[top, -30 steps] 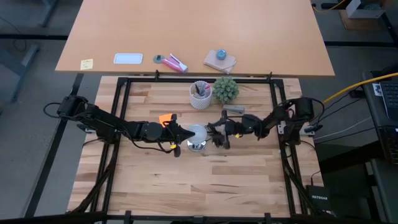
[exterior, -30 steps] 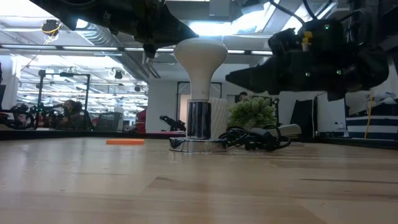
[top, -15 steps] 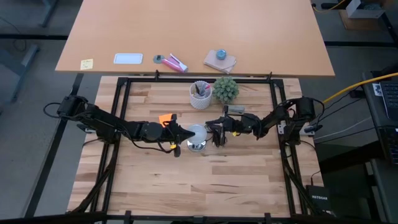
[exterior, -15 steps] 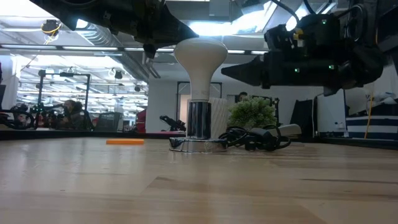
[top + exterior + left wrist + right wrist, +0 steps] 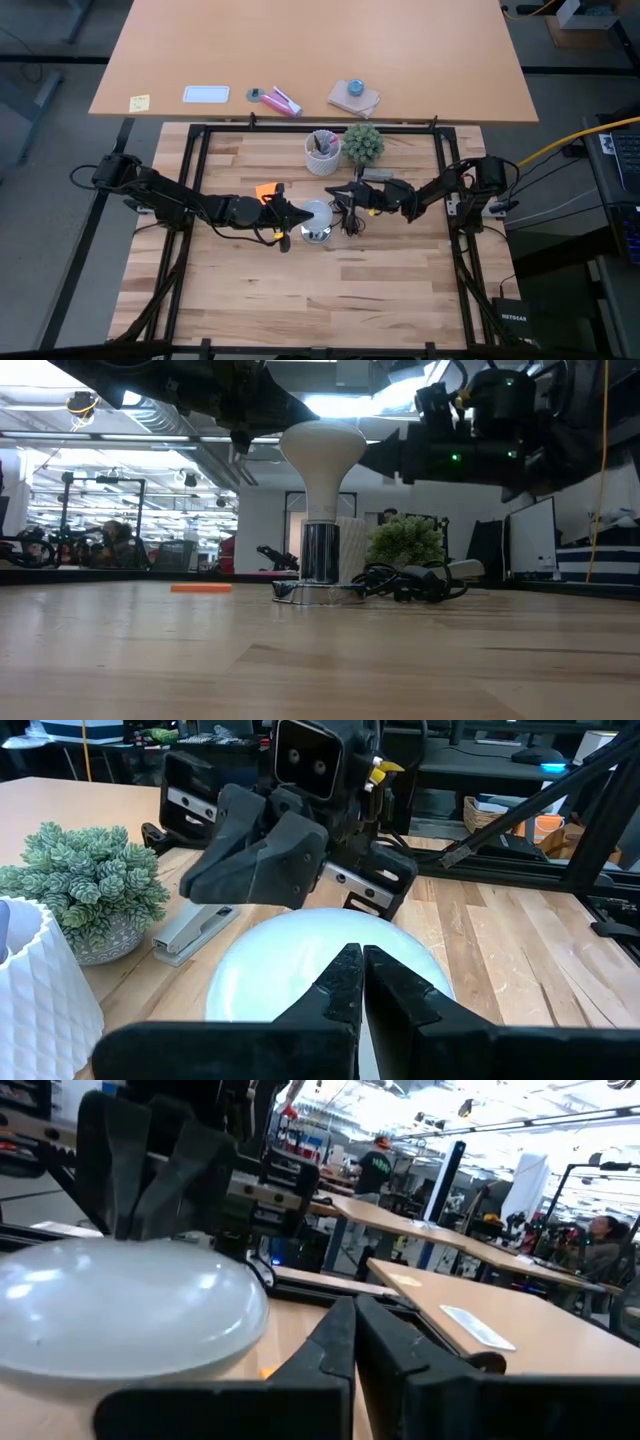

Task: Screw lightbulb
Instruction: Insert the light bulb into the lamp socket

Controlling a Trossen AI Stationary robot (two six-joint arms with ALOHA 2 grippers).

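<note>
While my two arms reach in from opposite sides of the pale plank table (image 5: pixel 300 300), the lightbulb (image 5: pixel 321 450) stands upright near the middle of it, its dome up and its base in a shiny metal socket (image 5: pixel 320 555) whose black cord (image 5: pixel 410 582) lies coiled just beside it. My left gripper (image 5: pixel 360 982) hovers at the bulb's dome, fingers pressed together and holding nothing. My right gripper (image 5: pixel 352 1342) sits just beside the bulb on the other side, level with the dome — its fingers are also together and empty.

Behind the bulb stand a ribbed white cup (image 5: pixel 322 155) of pens and a small green plant (image 5: pixel 364 143), with a grey stapler (image 5: pixel 195 928) beside the plant. An orange scrap (image 5: pixel 265 190) lies flat near my left arm. Beyond the black frame sits a second tan table (image 5: pixel 310 50) with a few small things on it, and the room behind is a bright workshop — ceiling lights, benches, a person (image 5: pixel 377 1168) far off.
</note>
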